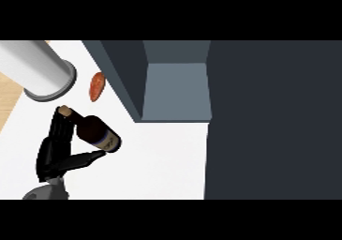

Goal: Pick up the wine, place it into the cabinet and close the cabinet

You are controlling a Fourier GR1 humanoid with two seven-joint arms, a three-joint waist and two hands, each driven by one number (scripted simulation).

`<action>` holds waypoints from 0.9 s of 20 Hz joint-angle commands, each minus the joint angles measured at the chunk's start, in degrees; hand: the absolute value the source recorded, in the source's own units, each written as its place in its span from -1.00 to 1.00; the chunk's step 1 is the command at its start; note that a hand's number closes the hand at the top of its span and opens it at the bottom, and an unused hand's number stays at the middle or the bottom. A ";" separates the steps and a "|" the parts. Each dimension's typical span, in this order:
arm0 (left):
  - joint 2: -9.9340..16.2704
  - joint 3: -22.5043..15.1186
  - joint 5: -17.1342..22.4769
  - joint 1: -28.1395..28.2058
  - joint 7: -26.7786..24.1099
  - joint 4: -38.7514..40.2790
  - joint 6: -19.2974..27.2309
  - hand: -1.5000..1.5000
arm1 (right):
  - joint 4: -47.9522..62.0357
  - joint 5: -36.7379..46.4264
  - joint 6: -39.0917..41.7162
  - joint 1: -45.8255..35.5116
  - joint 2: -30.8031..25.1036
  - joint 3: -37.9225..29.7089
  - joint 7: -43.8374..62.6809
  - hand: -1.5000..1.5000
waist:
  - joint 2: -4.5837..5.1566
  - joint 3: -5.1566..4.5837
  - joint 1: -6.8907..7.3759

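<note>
The wine bottle (96, 131) is dark brown, with a tan cork at its upper-left end and a pale label with a blue band near its base. It stands upright on the white counter (156, 164), left of the cabinet. My left hand (54, 149) is open around it: the fingers run up along the bottle's left side to the neck, and the thumb reaches towards the base. The dark grey cabinet (125, 70) stands open, its lighter grey inside (177, 89) showing at top centre. My right hand is out of view.
A white cylinder with a grey rim (42, 70) lies at the upper left. A reddish-brown oval item (97, 86) sits between it and the cabinet wall. A large dark panel (277, 122) fills the right side. A wooden strip (6, 101) borders the counter at the left.
</note>
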 commanded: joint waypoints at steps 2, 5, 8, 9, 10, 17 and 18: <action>1.87 1.54 0.71 -4.29 -2.29 8.43 -1.59 -1.00 | -3.30 -2.97 -0.86 -1.36 -1.73 -2.49 3.67 -1.00 | 0.00 -0.02 -0.04; 0.07 0.99 -0.30 -7.53 -5.42 13.08 0.28 -1.00 | -3.50 0.40 -2.52 -1.99 -0.24 0.87 4.81 -1.00 | 0.01 -0.03 -0.11; 1.51 1.78 0.86 -3.73 -9.19 14.99 -3.56 -1.00 | -5.79 -1.59 -0.67 2.36 0.00 -0.20 4.18 -1.00 | -0.02 -0.02 -0.08; 0.87 1.84 -0.29 -5.24 -14.58 21.02 -4.23 -1.00 | -1.87 -3.46 -0.02 -0.87 -1.61 -3.13 2.86 -1.00 | 0.03 -0.03 -0.14; 2.48 2.29 0.98 -6.79 -9.56 18.68 -3.72 -1.00 | -2.35 0.69 -2.45 -3.75 -0.43 0.77 4.84 -1.00 | 0.01 -0.02 0.03; 0.38 3.20 3.23 -9.36 -15.77 27.36 -6.78 -1.00 | 1.17 -0.69 3.40 1.52 -0.59 -2.27 -2.97 -1.00 | 0.04 -0.01 -0.17; -0.98 3.61 3.29 -11.98 -16.89 29.23 -4.66 -1.00 | 0.43 2.64 -0.95 -2.75 0.10 0.20 1.32 -1.00 | 0.06 -0.04 -0.11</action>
